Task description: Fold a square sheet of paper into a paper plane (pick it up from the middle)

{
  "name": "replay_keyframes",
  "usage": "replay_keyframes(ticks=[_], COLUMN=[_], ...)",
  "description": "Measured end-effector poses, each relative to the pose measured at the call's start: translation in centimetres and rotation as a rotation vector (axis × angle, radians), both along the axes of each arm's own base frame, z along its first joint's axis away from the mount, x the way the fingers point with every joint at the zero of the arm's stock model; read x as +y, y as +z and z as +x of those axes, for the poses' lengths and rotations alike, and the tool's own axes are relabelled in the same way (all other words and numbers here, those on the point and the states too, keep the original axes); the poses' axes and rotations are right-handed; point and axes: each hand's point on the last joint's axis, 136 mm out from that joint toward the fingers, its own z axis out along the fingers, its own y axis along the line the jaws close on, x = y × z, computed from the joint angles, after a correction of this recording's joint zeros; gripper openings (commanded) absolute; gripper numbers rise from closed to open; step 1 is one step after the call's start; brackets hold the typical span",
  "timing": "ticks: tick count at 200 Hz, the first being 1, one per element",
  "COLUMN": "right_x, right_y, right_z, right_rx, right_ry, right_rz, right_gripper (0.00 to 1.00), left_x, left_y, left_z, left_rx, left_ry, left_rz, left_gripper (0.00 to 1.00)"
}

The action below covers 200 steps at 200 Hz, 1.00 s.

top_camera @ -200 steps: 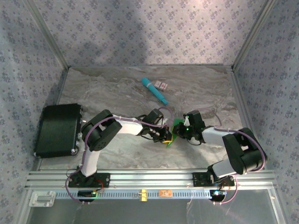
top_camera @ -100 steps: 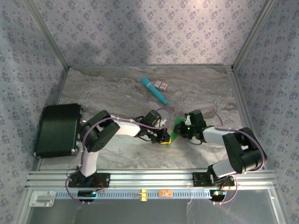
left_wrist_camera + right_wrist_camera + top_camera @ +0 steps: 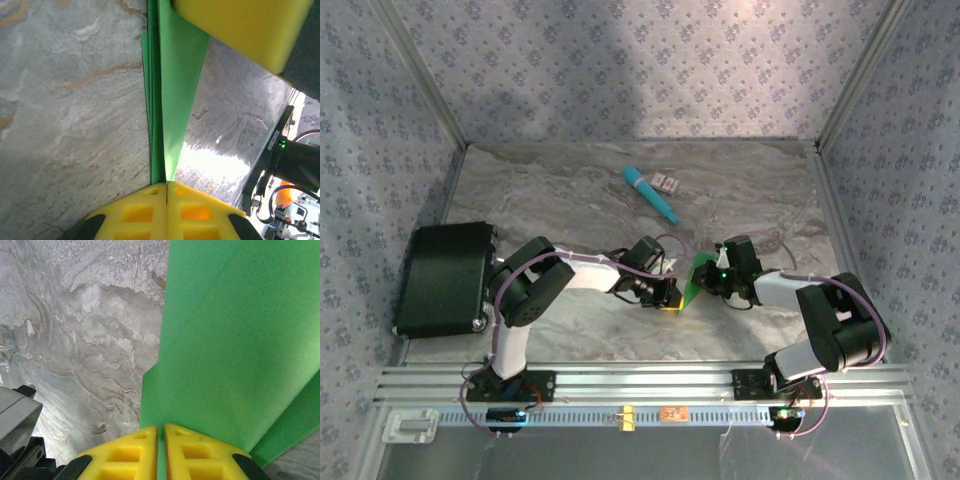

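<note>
Marble-patterned grey table (image 3: 570, 200) is seen from the top camera, and a folded sheet of thin bright green paper (image 3: 695, 274) is held over its near middle between the left gripper (image 3: 672, 298) and the right gripper (image 3: 708, 280). A teal cylindrical stick (image 3: 651, 194) and a small pale card (image 3: 667, 182) are laid farther back, well apart from the sheet. A black rectangular case (image 3: 445, 277) is set at the left edge.

From the left wrist, the left gripper (image 3: 166, 187) is shown clenched on the layered edge of the sheet (image 3: 177, 75), whose far end is touched by a yellow finger (image 3: 240, 25) of the other arm.

From the right wrist, the right gripper (image 3: 161, 432) is shown pinched on the sheet (image 3: 225, 340), with the table (image 3: 85, 315) behind it.
</note>
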Motion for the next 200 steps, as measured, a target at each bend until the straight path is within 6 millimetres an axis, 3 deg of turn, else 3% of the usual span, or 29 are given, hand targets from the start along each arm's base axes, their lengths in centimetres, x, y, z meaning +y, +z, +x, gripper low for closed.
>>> replay_keyframes(ticks=[20,61,88,159,200], right_x=[0.0,0.0,0.0,-0.4,-0.4], right_y=[0.0,0.0,0.0,0.0,0.0], right_z=[0.0,0.0,0.0,0.2,0.2], right_rx=[0.0,0.0,-0.001,-0.006,-0.007], right_ry=[0.0,0.001,0.003,-0.008,-0.005], right_rz=[0.0,0.0,-0.001,-0.004,-0.004], right_gripper=[0.14,0.14,0.14,0.14,0.14], left_x=[0.1,0.4,0.5,1.1,2.1], left_y=[-0.1,-0.2,-0.1,-0.3,-0.1], left_z=[-0.1,-0.3,-0.4,-0.7,-0.9], left_rx=[-0.008,-0.023,-0.03,-0.059,-0.085], left_ry=[-0.014,-0.029,-0.034,-0.042,-0.02], left_rz=[0.014,0.039,0.041,0.093,0.119], left_gripper=[0.1,0.03,0.11,0.02,0.03])
